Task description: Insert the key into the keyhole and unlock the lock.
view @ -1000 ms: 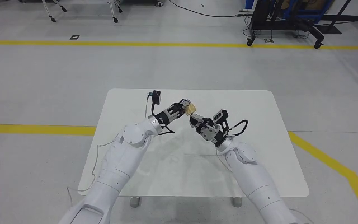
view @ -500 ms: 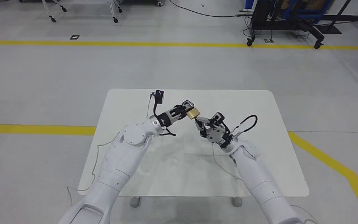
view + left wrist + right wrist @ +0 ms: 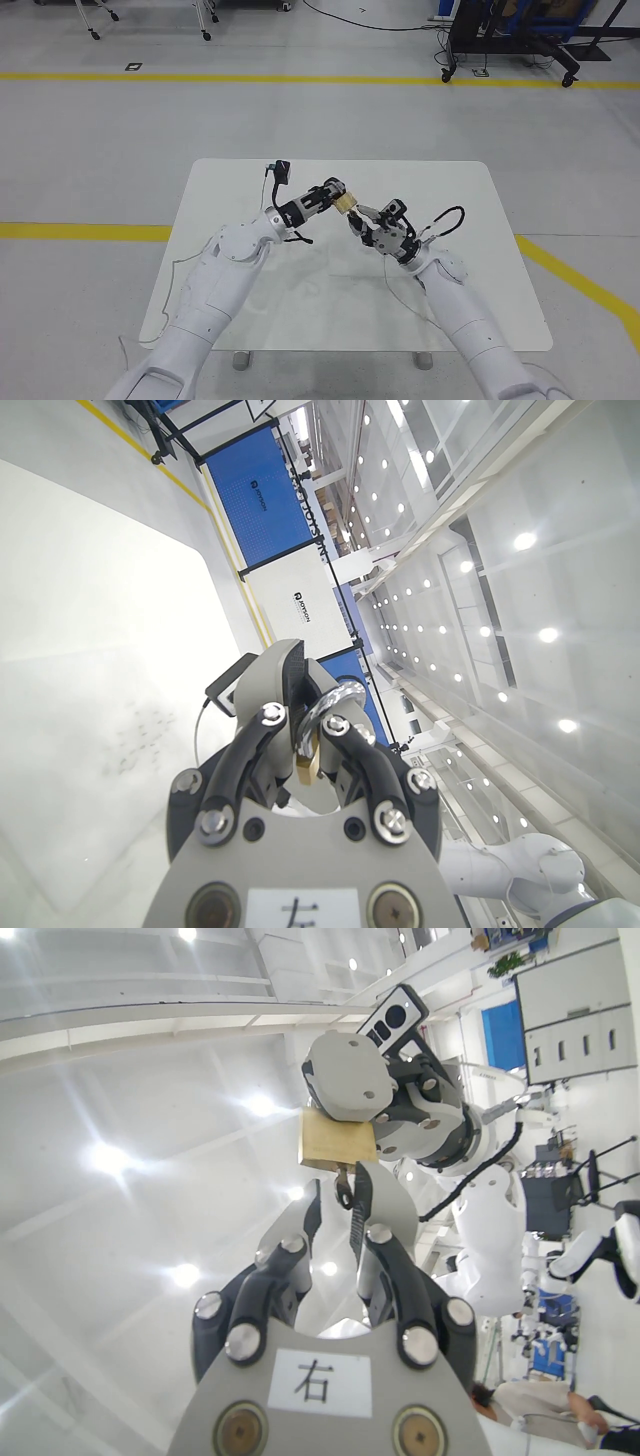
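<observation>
Padlock (image 3: 336,1140) pinched in the left hand (image 3: 312,695), up off the surface (image 3: 470,200), bottom aimed at the right hand (image 3: 337,1198), whose fingers (image 3: 360,1208) sit slightly parted around the inserted key (image 3: 343,1190), letting go after twisting it I guess.

The left gripper (image 3: 317,700) is clamping the shackle end of the lock (image 3: 335,1140), blocking any approach from that end. At the lock's opposite end the key (image 3: 344,1188) is sticking out, and the right gripper (image 3: 336,1195) is straddling it with fingers parted, one finger lying close beside the key, the other leaving a gap. Open air is surrounding the lock's broad brass face, and the table (image 3: 250,200) is lying below the lock
</observation>
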